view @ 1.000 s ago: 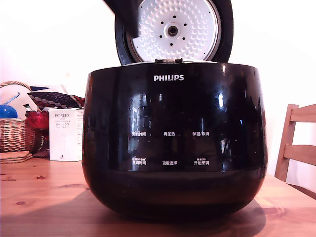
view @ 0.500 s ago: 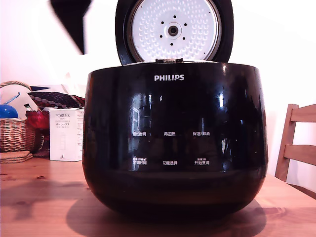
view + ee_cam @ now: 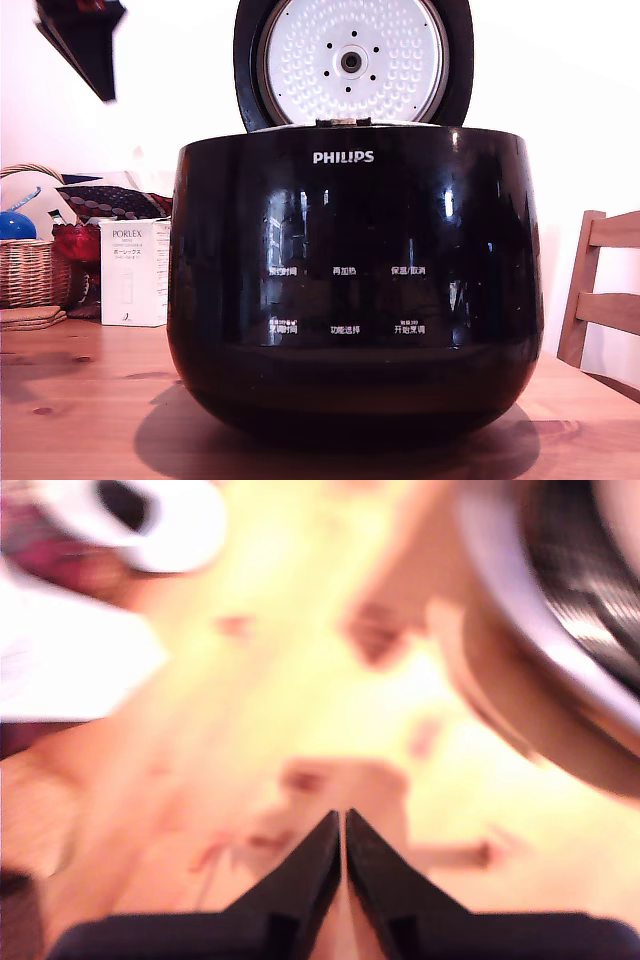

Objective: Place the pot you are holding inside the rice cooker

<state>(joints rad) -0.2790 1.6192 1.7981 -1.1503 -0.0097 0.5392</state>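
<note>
Gripper (image 3: 344, 825) black, angular, jaws together, empty | rice cooker (image 3: 355, 290) glossy, rounded, lid up, dimpled plate | I see blurred wooden bench (image 3: 300, 680).

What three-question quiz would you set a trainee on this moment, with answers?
1. True or false: the lid of the rice cooker is shut.
2. In the wrist view, the tips of the gripper are: A) wide apart; B) closed together with nothing between them; C) clamped on a pot rim.
3. In the exterior view, what stands on the table between the rice cooker and the wicker basket?

Key: 1. False, the lid stands open, its white dimpled plate facing the camera. 2. B. 3. A white box with printed text.
</note>
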